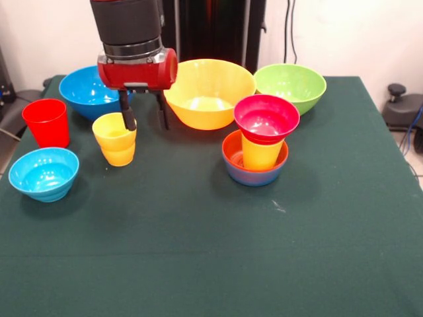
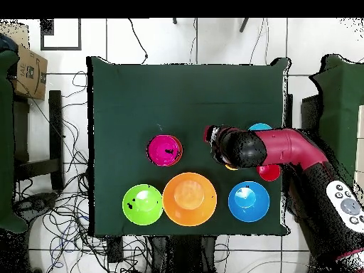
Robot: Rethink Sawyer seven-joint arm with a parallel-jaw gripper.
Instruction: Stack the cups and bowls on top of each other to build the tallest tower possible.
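While the gripper hung with fingers apart, you saw both fingers clear of the stacked yellow cups on the surface.

We note a dark green cloth covering the table. Behind it stands a pale wall with black cables hanging down. From overhead, the white tiled floor shows tangled wires at left, a cardboard box far left, and a dark frame beside it.
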